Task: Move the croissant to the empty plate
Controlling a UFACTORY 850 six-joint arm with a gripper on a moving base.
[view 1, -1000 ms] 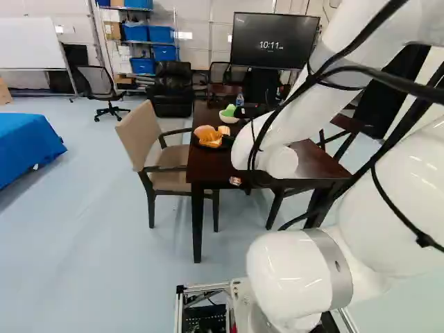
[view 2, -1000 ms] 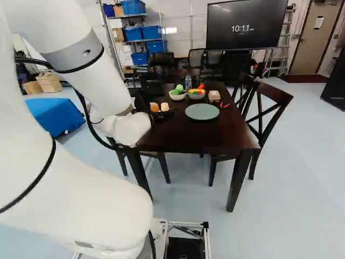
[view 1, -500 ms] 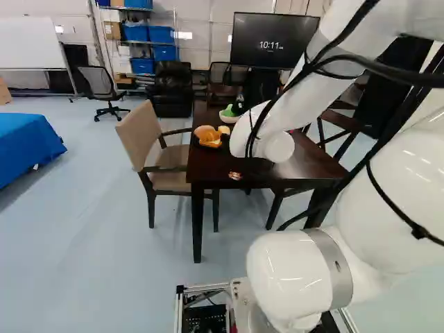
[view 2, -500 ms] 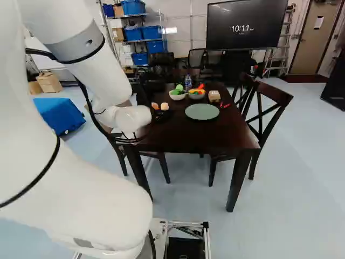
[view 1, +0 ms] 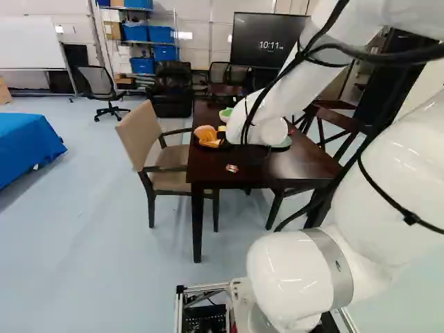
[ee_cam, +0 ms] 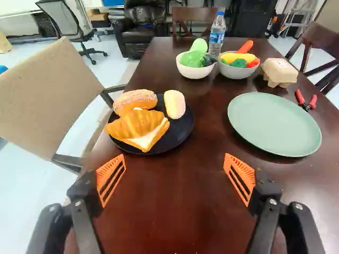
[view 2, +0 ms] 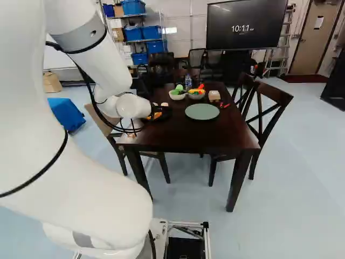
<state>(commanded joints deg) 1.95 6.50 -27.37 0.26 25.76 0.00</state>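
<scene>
Part of my gripper [view 2: 159, 109] shows dark beside the black plate in the right base view. In the wrist view, my gripper [ee_cam: 175, 172] has its orange pads wide apart, with only brown tabletop between them. The golden croissant [ee_cam: 130, 126], with a white filling, lies on the near part of a black plate [ee_cam: 183, 129], ahead of the finger on the chair's side. A sugared roll [ee_cam: 135, 100] and a pale roll [ee_cam: 175, 104] share that plate. Ahead of the other finger is the bare pale green plate [ee_cam: 274, 124].
Beyond the plates stand two bowls of toy vegetables [ee_cam: 195, 71] [ee_cam: 233, 70], a water bottle [ee_cam: 216, 34] and an egg carton [ee_cam: 279, 70]. Red-handled pliers [ee_cam: 306, 100] lie by the green plate. A beige armchair [ee_cam: 45, 95] stands close to the table's side.
The arm's wrist end has moved forward over the table, and in the right base view it now overlaps the black plate area. The base and the table's things have stayed put.
</scene>
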